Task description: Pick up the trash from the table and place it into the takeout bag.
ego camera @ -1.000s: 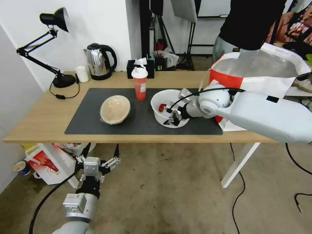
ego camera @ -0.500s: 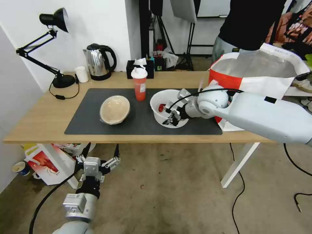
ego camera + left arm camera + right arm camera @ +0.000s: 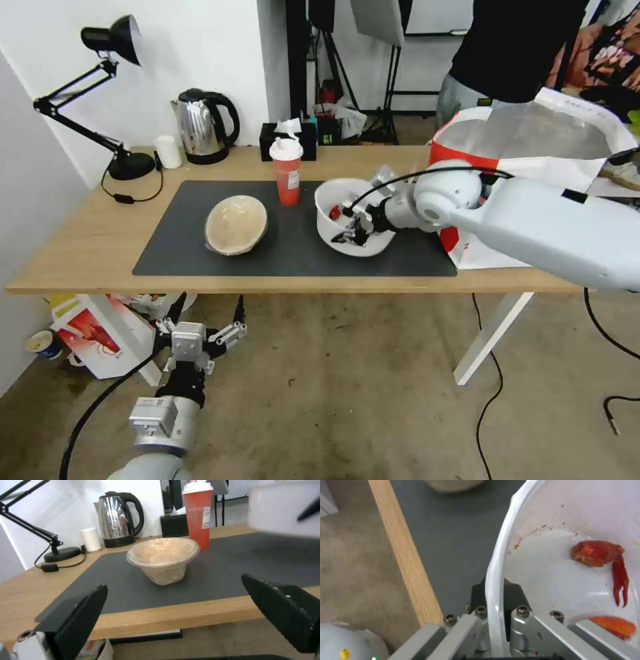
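Head view: a long light-wood worktop [image 3: 87, 247] carries a dark grey mat. The right claw [image 3: 355, 227] grips the near rim of the white plastic bowl [image 3: 347, 200], which is raised off the mat, its open mouth turned up. The takeout bag [image 3: 533, 143] stands open at the right end of the worktop, just right of the right arm's elbow; the bowl lies left of the bag, so by my judgement the carry must run rightward and up over the bag's rim. A red drink cup [image 3: 287, 175] stands upright just left of the white bowl, and a beige bowl [image 3: 236, 224] sits farther left on the mat. The left claw [image 3: 198, 339] hovers in front of the worktop's near edge, its fingers spread wide, holding nothing. The right arm is clearly the nearer one to the bag.

Left wrist view: the two black fingers [image 3: 81, 620] stand wide apart and empty. Beyond them, on the mat, is the beige bowl [image 3: 163, 558], with the red drink cup [image 3: 197, 512] behind it and the white plastic bowl [image 3: 283, 507] in the air above the mat.

Right wrist view: the right claw [image 3: 496, 615] is closed on the thin wall of the white plastic bowl [image 3: 566, 512], one finger outside and one inside. Red shellfish scraps [image 3: 603, 560] lie within it.
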Available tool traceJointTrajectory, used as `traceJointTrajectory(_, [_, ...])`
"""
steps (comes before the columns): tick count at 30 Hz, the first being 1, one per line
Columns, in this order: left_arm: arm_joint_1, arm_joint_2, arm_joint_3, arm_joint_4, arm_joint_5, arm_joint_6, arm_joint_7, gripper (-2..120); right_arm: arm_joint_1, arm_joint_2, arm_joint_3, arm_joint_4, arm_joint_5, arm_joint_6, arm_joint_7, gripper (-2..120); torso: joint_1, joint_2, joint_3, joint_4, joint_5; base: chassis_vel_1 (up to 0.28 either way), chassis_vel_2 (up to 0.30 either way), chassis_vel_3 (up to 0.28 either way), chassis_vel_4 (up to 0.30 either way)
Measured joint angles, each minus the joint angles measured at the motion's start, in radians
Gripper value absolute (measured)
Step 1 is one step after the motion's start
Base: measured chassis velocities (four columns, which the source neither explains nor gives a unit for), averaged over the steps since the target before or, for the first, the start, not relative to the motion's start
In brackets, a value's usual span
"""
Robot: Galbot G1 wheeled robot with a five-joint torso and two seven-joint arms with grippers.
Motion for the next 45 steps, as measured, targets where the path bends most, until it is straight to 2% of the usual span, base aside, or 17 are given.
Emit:
traceJointTrajectory(12, [0.0, 0.0, 0.0, 0.0, 0.0, 0.0, 0.0, 100, 0.191, -0.042, -0.022, 0.056, 0.047, 0.001, -0.026, 0, 0.0, 0.0, 0.0, 0.0, 0.0, 0.0, 0.0, 0.0, 0.0])
traceJointTrajectory(23, [0.0, 0.0, 0.0, 0.0, 0.0, 0.0, 0.0, 100, 0.347, -0.016, -0.037, 0.034, 0.12, 0.001, -0.023, 0, 0.0, 0.0, 0.0, 0.0001, -0.0001, 0.0, 0.0, 0.0, 0.0])
traceJointTrajectory(35, [0.0, 0.0, 0.0, 0.0, 0.0, 0.0, 0.0, 100, 0.428, -0.004, -0.037, 0.002, 0.151, 0.001, -0.023, 0, 0.0, 0.0, 0.0, 0.0001, 0.0, 0.0, 0.0, 0.0, 0.0])
traceJointTrajectory(45, [0.0, 0.0, 0.0, 0.0, 0.0, 0.0, 0.0, 100, 0.463, -0.063, 0.007, -0.025, 0.163, 0.002, -0.046, 0, 0.0, 0.0, 0.0, 0.0001, 0.0001, 0.0, 0.0, 0.0, 0.0])
